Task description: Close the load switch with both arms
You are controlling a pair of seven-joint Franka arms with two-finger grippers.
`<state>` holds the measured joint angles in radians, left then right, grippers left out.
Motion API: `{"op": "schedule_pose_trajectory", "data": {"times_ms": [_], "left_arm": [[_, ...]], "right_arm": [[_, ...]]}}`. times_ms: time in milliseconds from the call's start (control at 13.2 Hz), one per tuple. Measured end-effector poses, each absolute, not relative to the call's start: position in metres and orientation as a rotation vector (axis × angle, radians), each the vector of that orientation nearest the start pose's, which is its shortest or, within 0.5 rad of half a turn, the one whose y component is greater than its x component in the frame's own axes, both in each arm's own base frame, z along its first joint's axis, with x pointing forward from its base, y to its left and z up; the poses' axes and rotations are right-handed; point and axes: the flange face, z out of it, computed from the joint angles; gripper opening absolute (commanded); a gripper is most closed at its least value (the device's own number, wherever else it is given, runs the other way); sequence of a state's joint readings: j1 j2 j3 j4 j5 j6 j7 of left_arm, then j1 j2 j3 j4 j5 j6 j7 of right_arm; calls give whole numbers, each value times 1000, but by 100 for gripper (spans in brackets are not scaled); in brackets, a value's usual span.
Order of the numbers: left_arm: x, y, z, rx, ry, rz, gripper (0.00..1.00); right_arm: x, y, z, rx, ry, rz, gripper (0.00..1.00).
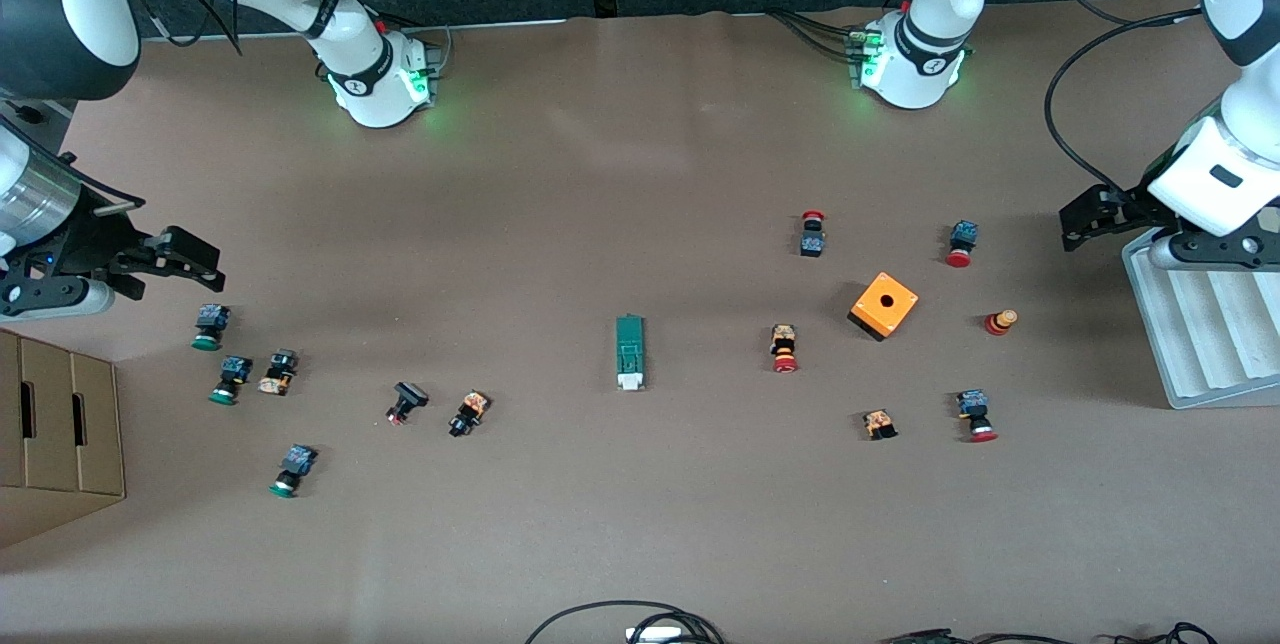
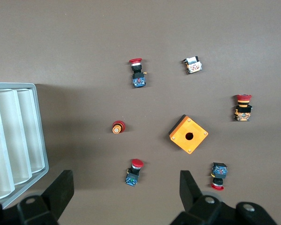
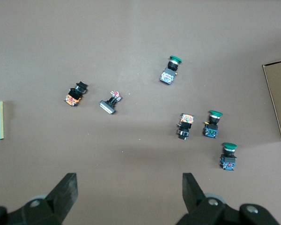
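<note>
Waiting at the start is my reading of this moment: neither arm has gone to the switch (image 1: pixel 630 352), which lies alone near the middle of the table, its white slider at the end nearer the front camera; the left gripper (image 1: pixel 1090 222) hangs over the left arm's end of the table beside a grey tray (image 1: pixel 1200 364), fingers (image 2: pixel 61 190) spread and holding nothing; the right gripper (image 1: pixel 185 262) hangs over the right arm's end, above the green buttons, fingers (image 3: pixel 68 192) likewise spread and empty.

The next move, as I judge it, calls for both arms to travel inward to the middle, one to pin the green body and the other to push the slider home; the block is slim and light, so an unbraced push would likely just skid it along the paper.

Counting: one switch; one orange box (image 1: pixel 884 305) with a hole; toward the left arm's end, four red-capped buttons on contact blocks, one small red-and-yellow knob (image 1: pixel 1000 322) and one bare orange contact block (image 1: pixel 880 424); toward the right arm's end, three green buttons and three small dark or orange parts without caps, whose kind I cannot tell; one cardboard box (image 1: pixel 60 424) at that end's edge.
</note>
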<state>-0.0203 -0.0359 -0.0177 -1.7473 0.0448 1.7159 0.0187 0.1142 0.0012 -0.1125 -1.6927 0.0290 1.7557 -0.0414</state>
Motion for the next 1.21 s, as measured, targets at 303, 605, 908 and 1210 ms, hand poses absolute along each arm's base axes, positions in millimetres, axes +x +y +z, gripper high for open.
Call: {"op": "schedule_pose_trajectory", "data": {"times_ms": [303,605,908,1210], "left_arm": [[550,-16,572,-3094,95,9,100],[550,-16,572,-3094,94,12,100],[550,-16,572,-3093,95,12,100],[550,-16,572,-3093,95,12,100]], "right_arm": [[569,4,582,-3112,-60,-99,100],[569,4,583,-3112,-60,-102,100],[569,4,583,-3112,-60,-102,100],[569,4,583,-3112,-60,-103,100]]}}
